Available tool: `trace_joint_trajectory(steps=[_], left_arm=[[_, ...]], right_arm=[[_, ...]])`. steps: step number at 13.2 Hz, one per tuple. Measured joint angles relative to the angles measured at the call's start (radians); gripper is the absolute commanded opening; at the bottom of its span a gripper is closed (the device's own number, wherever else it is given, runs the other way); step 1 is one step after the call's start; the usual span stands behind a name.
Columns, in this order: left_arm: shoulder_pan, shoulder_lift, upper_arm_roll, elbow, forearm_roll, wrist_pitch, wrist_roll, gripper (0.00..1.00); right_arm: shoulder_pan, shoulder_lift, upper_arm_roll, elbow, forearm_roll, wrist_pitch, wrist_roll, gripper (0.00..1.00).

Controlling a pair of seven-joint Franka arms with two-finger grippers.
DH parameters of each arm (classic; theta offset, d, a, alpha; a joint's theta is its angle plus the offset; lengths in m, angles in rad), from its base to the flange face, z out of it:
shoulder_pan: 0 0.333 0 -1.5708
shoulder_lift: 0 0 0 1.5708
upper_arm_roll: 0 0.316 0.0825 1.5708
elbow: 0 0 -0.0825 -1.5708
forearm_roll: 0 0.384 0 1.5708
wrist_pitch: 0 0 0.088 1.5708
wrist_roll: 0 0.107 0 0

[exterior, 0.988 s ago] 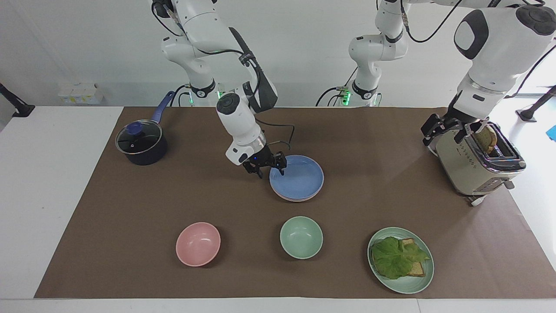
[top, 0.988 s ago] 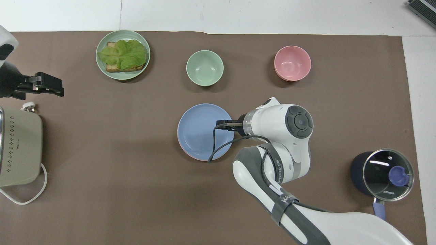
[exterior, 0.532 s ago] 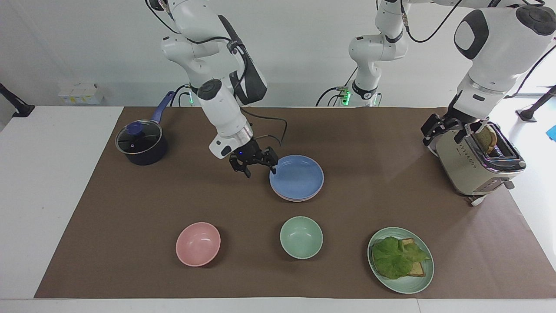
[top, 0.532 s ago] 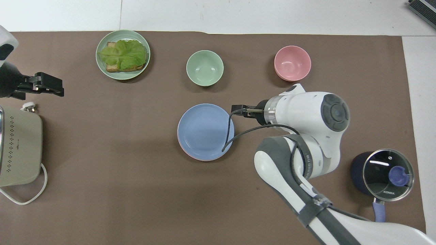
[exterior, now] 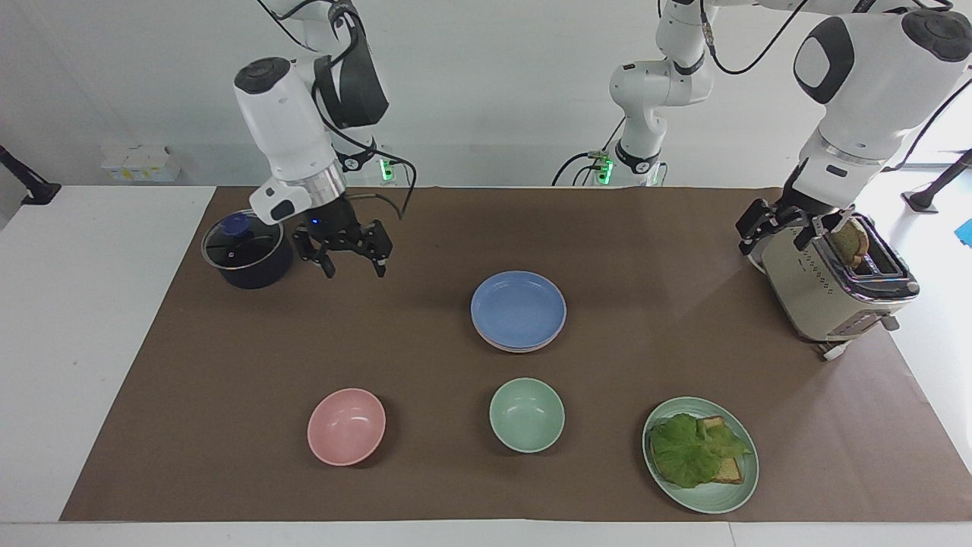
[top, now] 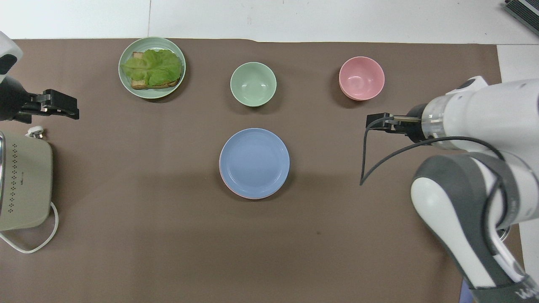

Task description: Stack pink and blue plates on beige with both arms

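The right tool (exterior: pixel 351 254) hangs open and empty above the brown mat beside the lidded saucepan (exterior: pixel 247 251), its arm bent upright. The left tool (exterior: pixel 774 224) waits open by the toaster (exterior: pixel 831 292). The blue plate (exterior: pixel 519 308) tops the stack mid-counter, a pink plate's edge (top: pixel 236 192) showing beneath, well apart from both tools.

Bystanders on the brown mat (exterior: pixel 228 365)

Pink bowl (exterior: pixel 346 426), green bowl (exterior: pixel 527 415) and green plate (exterior: pixel 729 494) with lettuce toast (exterior: pixel 695 450) — toaster (exterior: pixel 831 292) and lidded saucepan (exterior: pixel 247 251) at the ends.
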Motion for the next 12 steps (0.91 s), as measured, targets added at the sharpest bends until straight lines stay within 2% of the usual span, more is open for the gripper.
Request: trace_joint_trajectory(steps=[4,8,12], left_arm=[[0.000,0.000,0.000,0.000,0.000,0.000,0.000,1.00],[0.000,0.000,0.000,0.000,0.000,0.000,0.000,1.00],[0.000,0.000,0.000,0.000,0.000,0.000,0.000,1.00]], right_arm=[[-0.067,-0.024,-0.002,0.143,-0.070,-0.234,-0.048,1.00],[-0.073,-0.023,0.000,0.236,-0.151,-0.365,-0.119,1.00],[-0.079,-0.017,0.000,0.286,-0.163,-0.462,-0.196,1.00]])
